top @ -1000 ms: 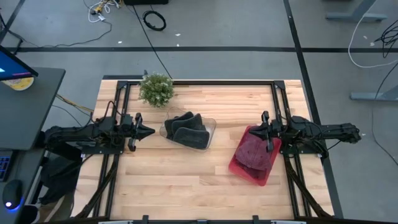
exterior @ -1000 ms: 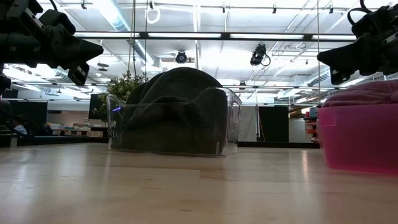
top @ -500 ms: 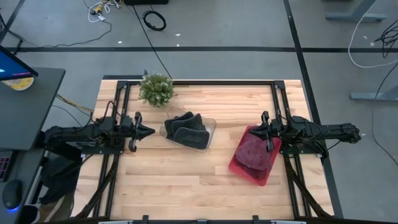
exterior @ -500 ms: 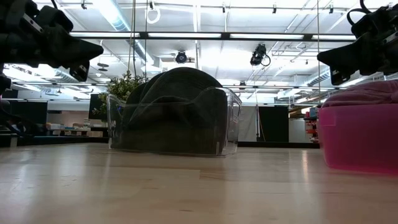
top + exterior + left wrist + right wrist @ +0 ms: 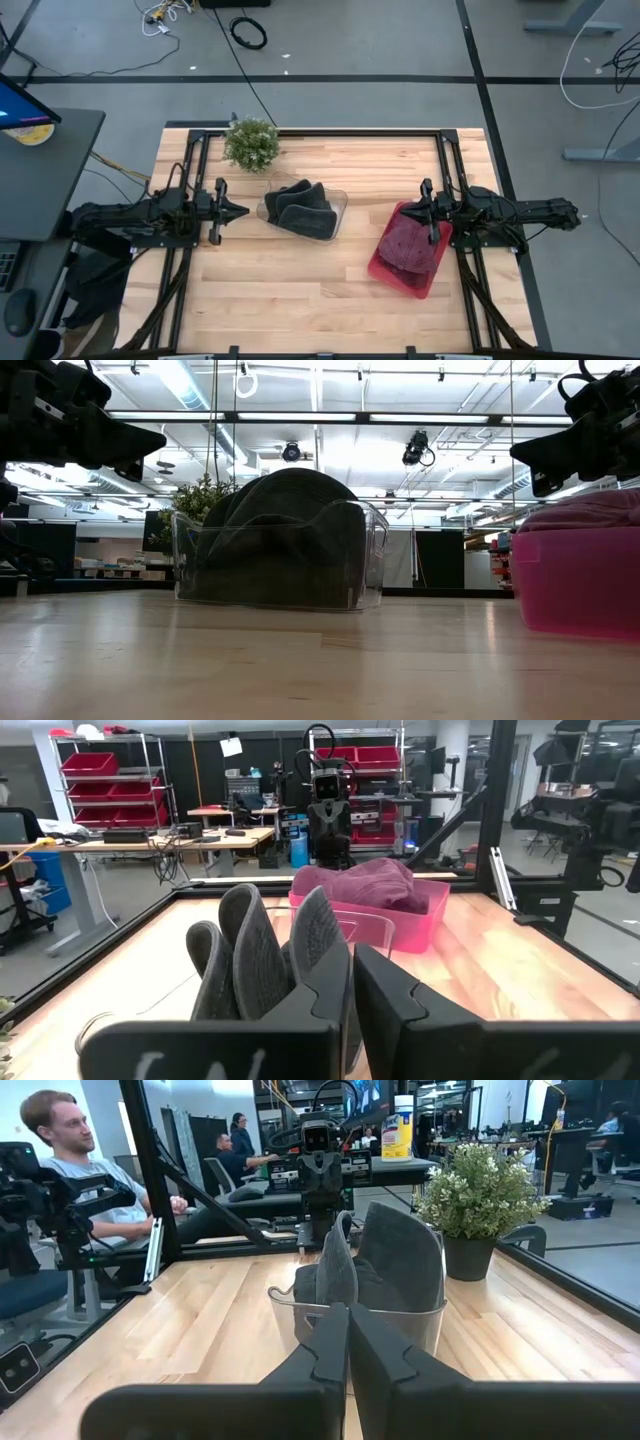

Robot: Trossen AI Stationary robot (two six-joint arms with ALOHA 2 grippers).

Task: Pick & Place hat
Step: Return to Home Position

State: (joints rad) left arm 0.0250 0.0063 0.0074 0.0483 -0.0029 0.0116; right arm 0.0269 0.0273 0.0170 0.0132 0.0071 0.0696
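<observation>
At the table's centre, black caps (image 5: 300,208) stand on edge inside the transparent bin (image 5: 340,198). The left gripper (image 5: 241,211), fingers pressed together and empty, hovers just left of the bin. The right gripper (image 5: 408,211), likewise closed, hangs over a pink bin (image 5: 398,274).

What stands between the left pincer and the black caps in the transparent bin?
Nothing visible. The left pincer, shut, points at the transparent bin holding the black caps; only bare table and the bin's own wall lie between. The right pincer waits near the pink bin.
</observation>
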